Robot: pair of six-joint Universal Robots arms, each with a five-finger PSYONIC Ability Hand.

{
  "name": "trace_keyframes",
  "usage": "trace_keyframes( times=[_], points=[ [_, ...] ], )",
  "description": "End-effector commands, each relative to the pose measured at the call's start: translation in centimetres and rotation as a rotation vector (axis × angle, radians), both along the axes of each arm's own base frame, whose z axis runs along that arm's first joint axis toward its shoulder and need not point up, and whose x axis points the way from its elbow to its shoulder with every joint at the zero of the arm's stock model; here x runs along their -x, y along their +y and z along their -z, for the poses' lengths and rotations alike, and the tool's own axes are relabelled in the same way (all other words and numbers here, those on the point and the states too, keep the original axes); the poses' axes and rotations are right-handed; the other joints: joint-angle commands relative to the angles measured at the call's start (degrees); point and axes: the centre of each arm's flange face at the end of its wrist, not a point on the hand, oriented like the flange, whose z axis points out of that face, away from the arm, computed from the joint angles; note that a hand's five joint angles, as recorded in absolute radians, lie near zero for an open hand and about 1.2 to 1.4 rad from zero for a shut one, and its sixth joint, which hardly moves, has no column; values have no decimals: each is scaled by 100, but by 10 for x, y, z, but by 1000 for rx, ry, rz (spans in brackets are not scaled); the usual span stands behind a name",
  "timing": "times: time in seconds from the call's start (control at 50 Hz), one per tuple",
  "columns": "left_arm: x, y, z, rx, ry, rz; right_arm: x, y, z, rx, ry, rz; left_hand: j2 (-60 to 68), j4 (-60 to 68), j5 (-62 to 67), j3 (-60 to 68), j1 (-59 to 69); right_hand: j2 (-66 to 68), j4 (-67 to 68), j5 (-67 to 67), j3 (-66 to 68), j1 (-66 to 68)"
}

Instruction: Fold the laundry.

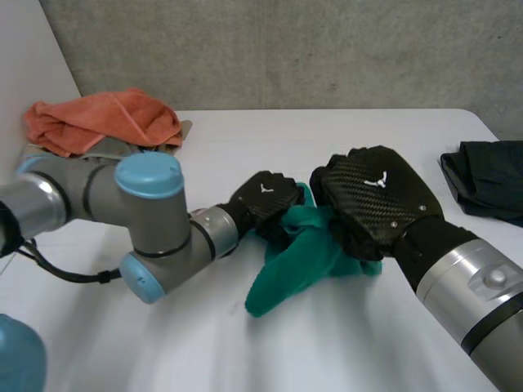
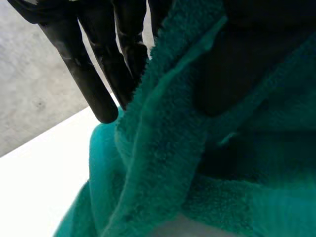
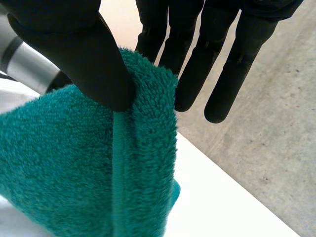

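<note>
A green towel [image 1: 298, 261] hangs bunched between my two hands at the table's middle, its lower end drooping to the tabletop. My right hand [image 1: 376, 204] is at the towel's right upper edge. In the right wrist view its thumb [image 3: 84, 54] pinches the hemmed edge of the towel [image 3: 98, 168] against the fingers [image 3: 197, 64]. My left hand [image 1: 265, 200] is on the towel's left upper part. Seen from the left wrist, the straight fingers [image 2: 94, 74] lie against a fold of the towel [image 2: 163, 163], with a dark thumb shape on the fold's other side.
An orange cloth [image 1: 102, 118] lies crumpled on a grey one at the table's far left. A dark garment [image 1: 490, 175] sits at the right edge. A bare stretch of white table [image 1: 245, 351] lies in front of the towel.
</note>
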Motion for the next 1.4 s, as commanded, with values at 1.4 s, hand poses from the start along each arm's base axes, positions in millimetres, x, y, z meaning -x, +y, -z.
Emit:
trace_keyframes(
  times=[1.4],
  points=[
    [-115, 93, -220, 849, 181, -377, -96, -146, 123, -379, 35, -49, 2077, 2068, 2135, 2111, 1715, 1318, 1158, 1512, 1237, 1857]
  ],
)
